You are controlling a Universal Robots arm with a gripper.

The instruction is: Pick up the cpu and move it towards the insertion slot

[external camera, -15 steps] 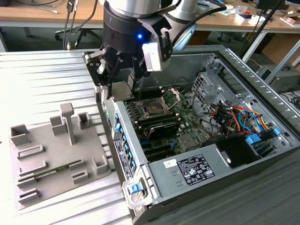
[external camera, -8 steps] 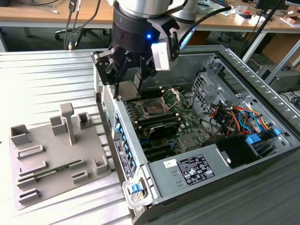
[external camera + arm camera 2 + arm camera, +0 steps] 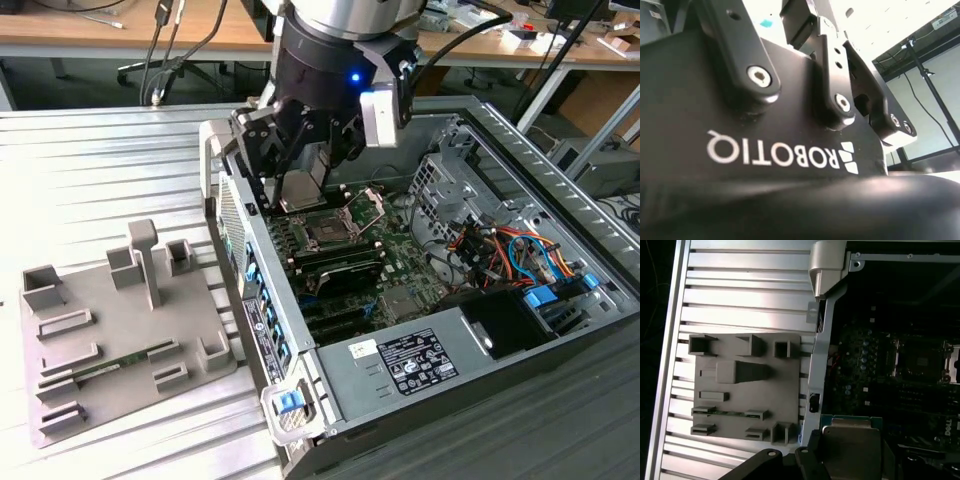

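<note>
Ribbed metal tabletop is stretching under everything I am working over. My gripper is clamped on the cpu, holding it flat just above the open computer case. At about four o'clock from the chip, close below, the insertion slot is sitting with its load plate raised. Well off at eight o'clock, the grey holder tray is lying on the table.

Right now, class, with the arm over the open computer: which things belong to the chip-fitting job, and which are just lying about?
Part of the job:
- the gripper, shut on the chip
- the chip, held above the board
- the socket, its metal plate open

Lying about:
- the grey holder tray on the table
- the green memory stick in that tray
- the coloured cables in the case
</note>
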